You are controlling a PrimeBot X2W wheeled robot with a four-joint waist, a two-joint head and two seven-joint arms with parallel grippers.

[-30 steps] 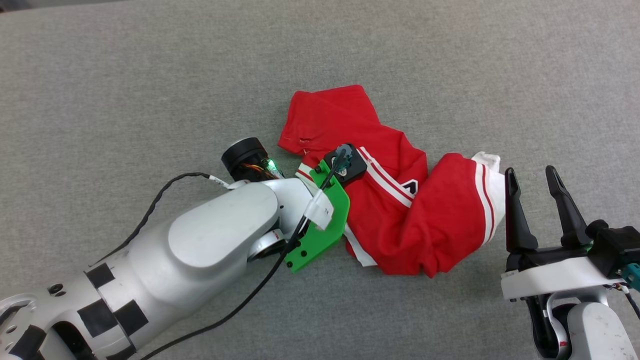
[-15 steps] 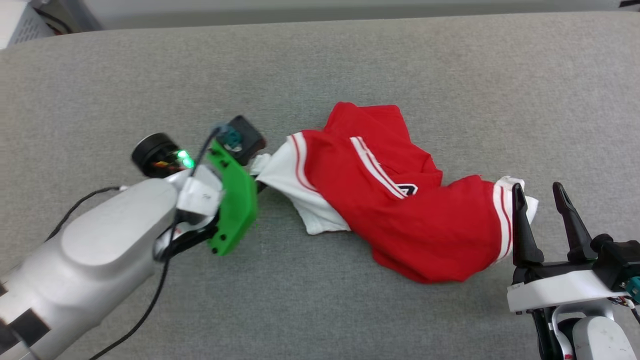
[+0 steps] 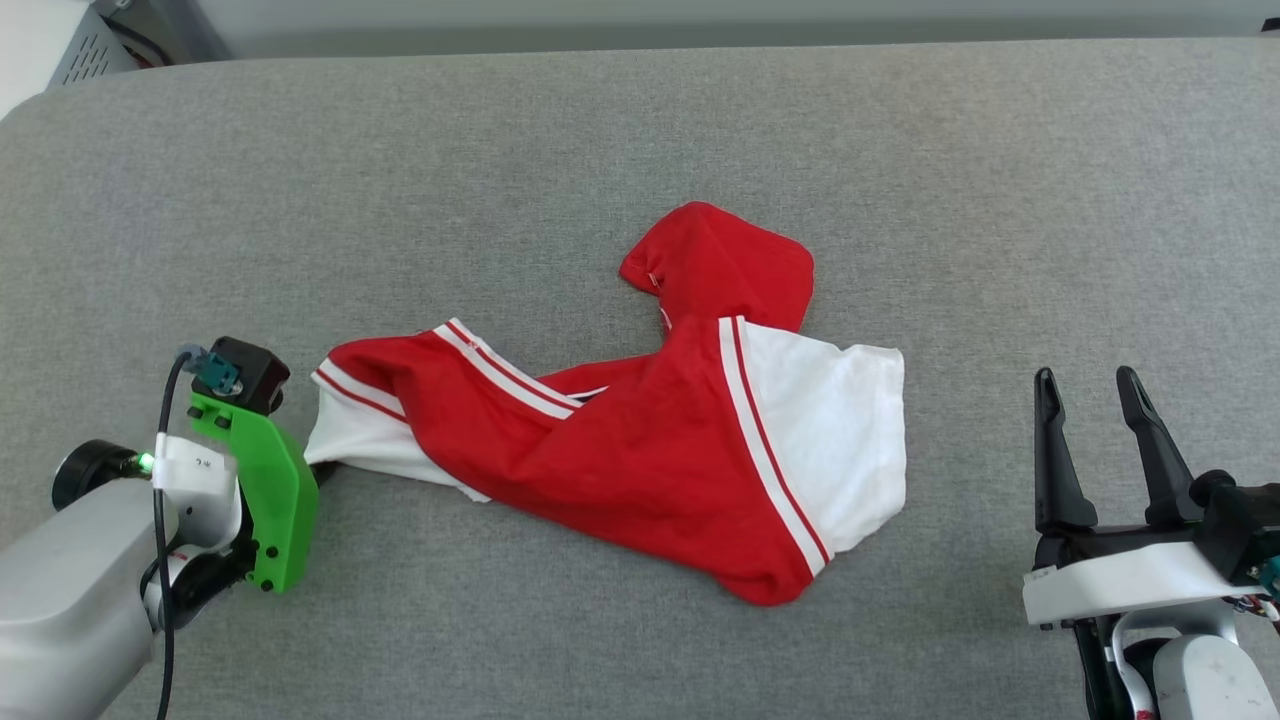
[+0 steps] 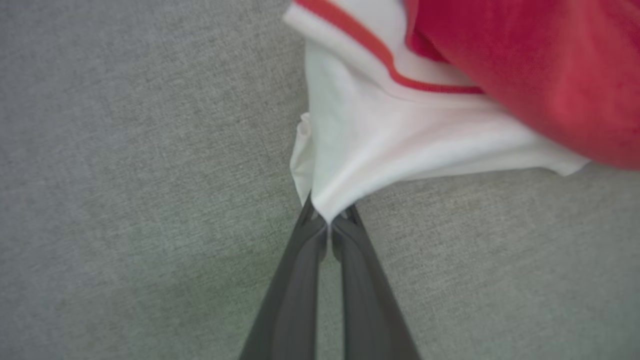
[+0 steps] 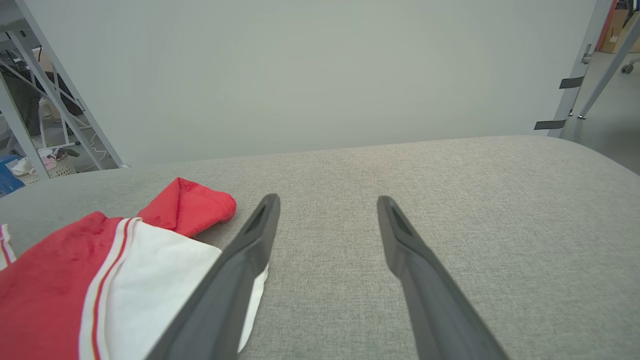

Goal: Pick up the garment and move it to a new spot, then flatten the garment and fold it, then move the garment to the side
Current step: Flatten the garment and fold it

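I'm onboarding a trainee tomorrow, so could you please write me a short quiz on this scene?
1. True or false: the right pincer grips the garment.
2. Which part of the garment does the left pincer pinch? A) red hem B) white sleeve edge C) neckline
3. Fill in: the right pincer's jaws stand ____.
Key: 1 false; 2 B; 3 open.
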